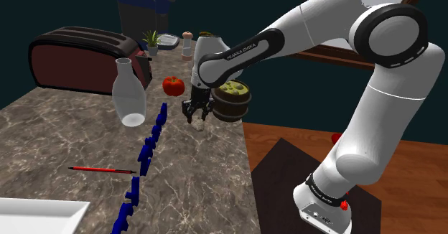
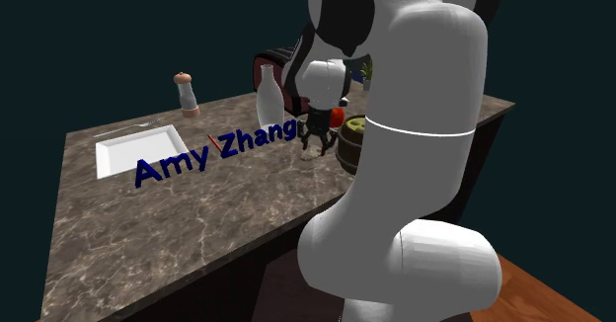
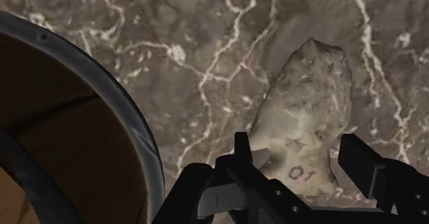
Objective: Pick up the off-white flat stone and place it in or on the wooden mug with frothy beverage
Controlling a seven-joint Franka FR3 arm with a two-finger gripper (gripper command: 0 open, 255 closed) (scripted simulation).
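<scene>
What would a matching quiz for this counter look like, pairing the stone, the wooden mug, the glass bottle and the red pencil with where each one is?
1 stone
2 wooden mug
3 glass bottle
4 red pencil

A upright beside the toaster
B directly under the gripper
C lying flat near the white tray
D near the counter edge, beside the stone

Pairs: 1-B, 2-D, 3-A, 4-C

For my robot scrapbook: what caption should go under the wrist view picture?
Black gripper poised over a pale flat stone on the marbled counter, wooden mug right beside.
</scene>
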